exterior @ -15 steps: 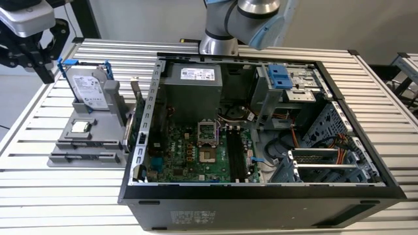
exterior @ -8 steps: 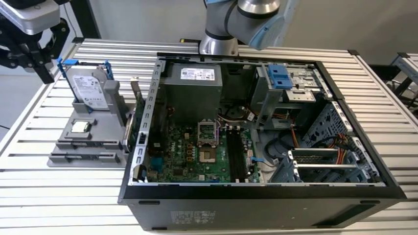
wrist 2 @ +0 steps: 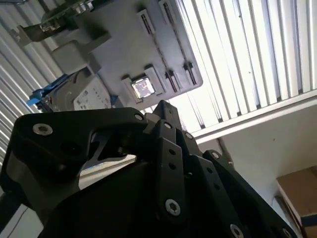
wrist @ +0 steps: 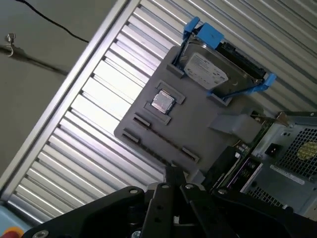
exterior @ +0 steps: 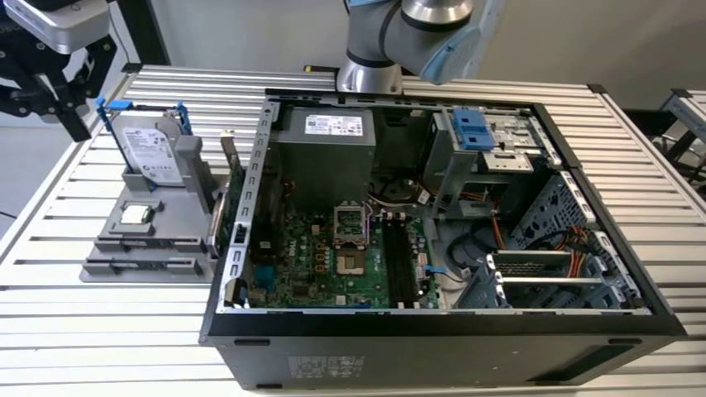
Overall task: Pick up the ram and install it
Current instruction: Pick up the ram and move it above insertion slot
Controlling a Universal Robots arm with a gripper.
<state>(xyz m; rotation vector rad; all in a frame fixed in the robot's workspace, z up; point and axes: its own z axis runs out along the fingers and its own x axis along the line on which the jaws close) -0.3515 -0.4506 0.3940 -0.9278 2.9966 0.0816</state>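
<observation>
The ram [wrist: 166, 143] shows as a thin dark strip standing edge-on in the long groove of the grey holder [wrist: 198, 114], and it appears again in the second wrist view as the ram [wrist 2: 166, 49]. In the exterior view the holder [exterior: 155, 223] sits on the table at the left of the open computer case [exterior: 441, 322]. My gripper [exterior: 64, 103] hangs at the far upper left, above and behind the holder, touching nothing. In both wrist views its black linkage converges to a single tip, gripper [wrist: 173, 171] and gripper [wrist 2: 162, 106], shut and empty.
A grey hard drive [exterior: 149, 149] in a blue bracket stands upright in the holder, and a small square chip [exterior: 135, 213] lies in front of it. An expansion card [exterior: 228, 178] stands beside the case wall. Black memory slots [exterior: 399, 256] run along the motherboard. The arm's base [exterior: 369, 74] is behind the case.
</observation>
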